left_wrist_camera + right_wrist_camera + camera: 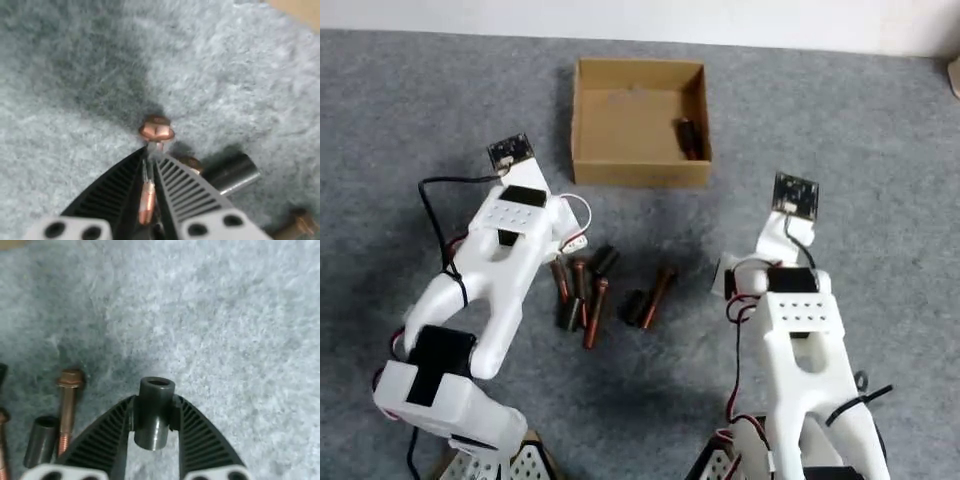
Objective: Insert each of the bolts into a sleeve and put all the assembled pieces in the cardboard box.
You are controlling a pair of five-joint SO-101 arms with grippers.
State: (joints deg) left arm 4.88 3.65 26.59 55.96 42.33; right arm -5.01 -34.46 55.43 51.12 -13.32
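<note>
My left gripper [152,154] is shut and empty, just over a copper bolt [147,199]; its hex head [156,130] shows past the fingertips, on the carpet. My right gripper [152,401] is shut on a dark sleeve [153,412], held upright with its open end showing. Between the two arms, loose bolts [594,311] and sleeves [603,260] lie on the carpet. The cardboard box [638,172] stands at the back and holds one assembled piece [688,138]. In the high view the left arm [505,255] is just left of the pile and the right arm [798,310] to its right.
A grey carpet [860,180] covers the table. Another bolt [658,293] lies beside a sleeve [635,306] near the right arm. In the right wrist view a bolt [67,407] and a sleeve [40,441] lie close by. A sleeve [232,172] lies by the left gripper.
</note>
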